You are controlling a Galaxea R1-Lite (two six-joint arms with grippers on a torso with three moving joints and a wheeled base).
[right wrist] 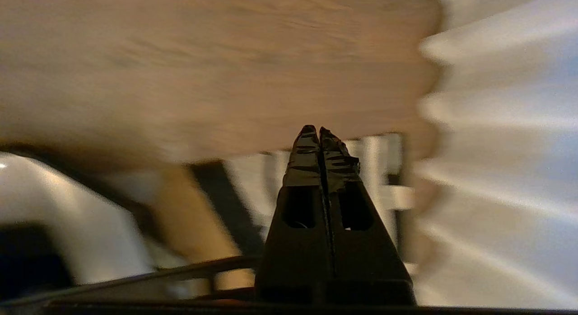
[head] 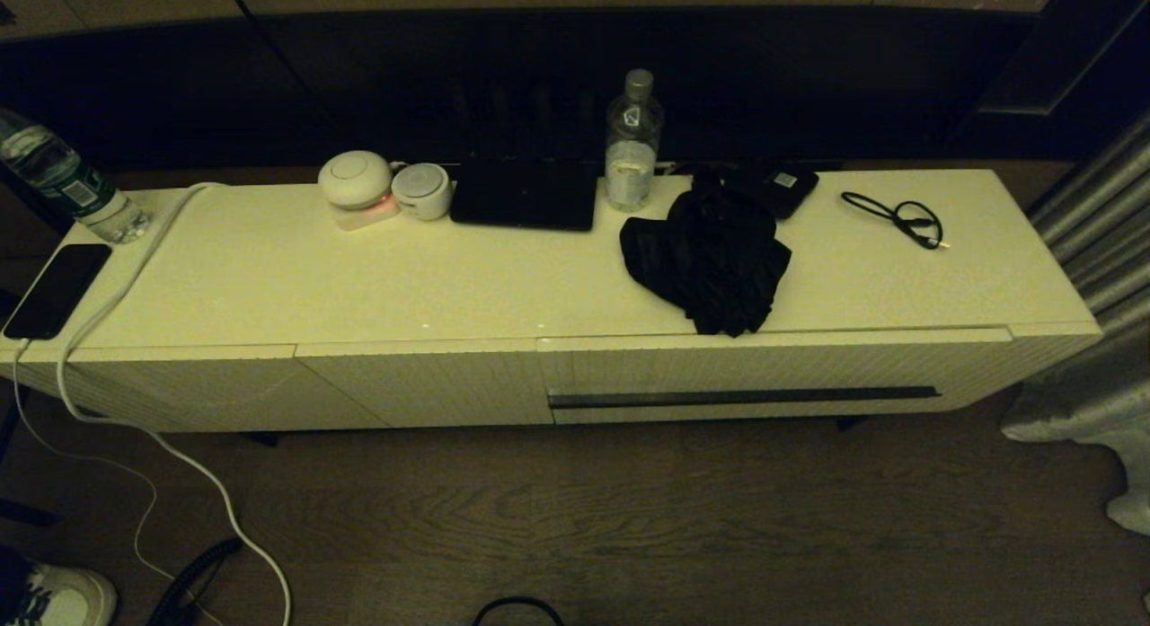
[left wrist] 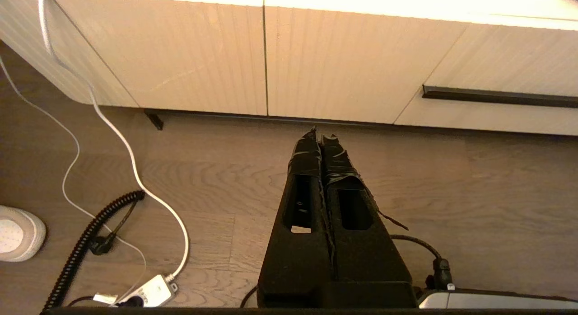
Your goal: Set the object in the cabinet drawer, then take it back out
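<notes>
The black fabric bundle [head: 710, 258] lies crumpled on the cabinet top, right of centre, its lower folds reaching the front edge. Below it the cabinet drawer [head: 764, 374] is closed, with its long dark handle strip [head: 744, 397]; the drawer [left wrist: 505, 68] and the strip [left wrist: 496, 97] also show in the left wrist view. My left gripper [left wrist: 320, 135] hangs shut and empty over the wooden floor, in front of the cabinet and left of the drawer. My right gripper [right wrist: 316, 130] is shut and empty, low beside a pale curtain. Neither arm shows in the head view.
On the cabinet top stand a water bottle [head: 633, 141], a small black device with a white label [head: 782, 188], a thin black cable [head: 898, 217], a dark tablet [head: 526, 195] and two white round gadgets [head: 355, 181]. A phone [head: 56, 289] and white cable [head: 117, 294] lie at the left. A grey curtain [head: 1096, 249] hangs at the right.
</notes>
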